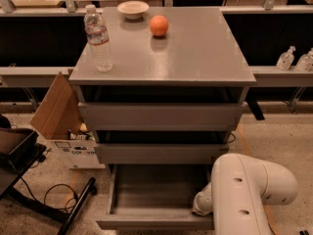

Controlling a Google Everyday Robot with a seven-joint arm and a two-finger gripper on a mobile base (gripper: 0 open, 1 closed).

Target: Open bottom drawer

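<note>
Camera view: tool (pixel 201 206) at right front corner of open bottom drawer (pixel 149 191); state cannot be told.

Speckled beige floor (pixel 276 136) all around, and a black stand leg (pixel 78 202) slants across it at left. An open cardboard box (pixel 56 114) leans just beside the grey cabinet (pixel 195 58). Behind, a long grey ledge (pixel 29 75) runs under dark recesses, with two pump bottles (pixel 285 60) on its right stretch. The pincer (pixel 201 205) sits low at the cabinet's right front.
</note>
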